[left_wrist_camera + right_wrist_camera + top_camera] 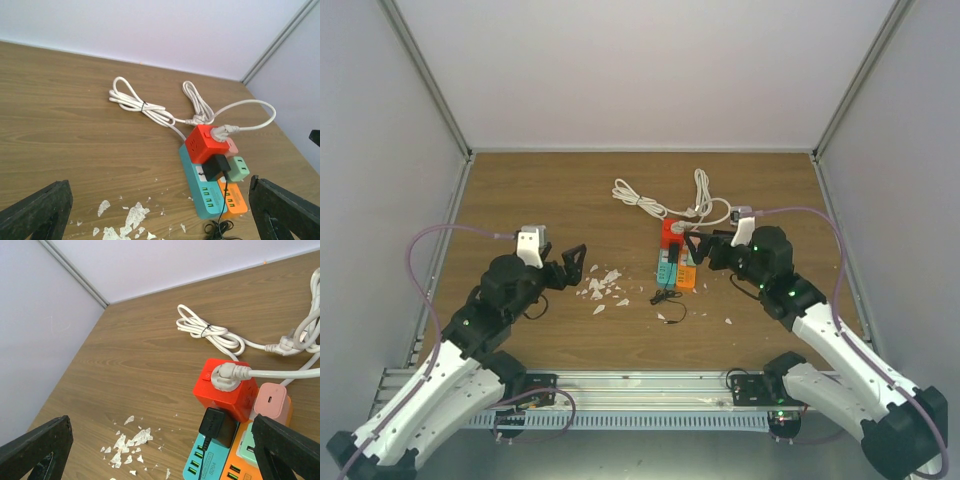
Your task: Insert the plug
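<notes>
Left hand point(575, 264): mine, fingers spread wide, holding nothing, poised over the tabletop point(520, 190) just beside the white flakes point(603, 287).
Right hand point(698, 250): also spread wide and empty, close beside the strips; it is not touching them.
Plug point(215, 424): black, upright on the teal strip point(202, 465), right against the red cube point(220, 392); its thin cord point(223, 200) trails toward me.
White cable point(210, 332): plugged into the cube, looped behind it.

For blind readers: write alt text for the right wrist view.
A red cube socket holding a white plug sits by teal and orange power strips, a black adapter in front. White cable coils behind; the right tool is open.
</notes>
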You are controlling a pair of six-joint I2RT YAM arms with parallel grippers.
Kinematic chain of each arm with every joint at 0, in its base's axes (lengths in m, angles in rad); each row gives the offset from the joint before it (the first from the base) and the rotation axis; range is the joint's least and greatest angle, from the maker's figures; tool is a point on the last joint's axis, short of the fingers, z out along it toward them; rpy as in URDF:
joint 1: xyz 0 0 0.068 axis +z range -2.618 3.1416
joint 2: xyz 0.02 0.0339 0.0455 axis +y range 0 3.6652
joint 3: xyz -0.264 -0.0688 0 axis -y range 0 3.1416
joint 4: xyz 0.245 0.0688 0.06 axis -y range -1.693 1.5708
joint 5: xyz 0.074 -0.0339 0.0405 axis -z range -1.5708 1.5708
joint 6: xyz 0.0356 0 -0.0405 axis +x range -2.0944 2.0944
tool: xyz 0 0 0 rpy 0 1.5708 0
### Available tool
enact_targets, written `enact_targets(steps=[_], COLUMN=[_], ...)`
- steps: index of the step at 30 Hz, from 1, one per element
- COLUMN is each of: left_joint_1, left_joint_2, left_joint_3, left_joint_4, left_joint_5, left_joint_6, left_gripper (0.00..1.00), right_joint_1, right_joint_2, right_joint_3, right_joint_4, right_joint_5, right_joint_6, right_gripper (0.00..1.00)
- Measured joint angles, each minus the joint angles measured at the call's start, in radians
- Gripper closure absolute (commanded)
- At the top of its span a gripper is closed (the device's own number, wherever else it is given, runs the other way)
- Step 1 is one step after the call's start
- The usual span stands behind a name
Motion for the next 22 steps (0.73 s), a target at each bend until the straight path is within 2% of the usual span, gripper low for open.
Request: enact_targets(steps=[15, 22], left_joint_1=[0.0, 0.0], left_joint_2=[-0.058, -0.079], left_joint_3=[-0.009, -0.01], left_joint_4=[-0.041, -0.042], left_joint_5=[-0.042, -0.055], left_joint_6=[0.0, 0.0], left_gripper=[0.01, 0.01], right_joint_1=[0.0, 0.0], right_joint_2=[-0.029, 0.013], right_joint_3=[-0.054, -0.073], right_joint_4=[0.0, 0.007], right_joint_5=[0.098, 0.103], right_joint_6=[-0.027, -0.034], right_gripper=[0.0, 0.0])
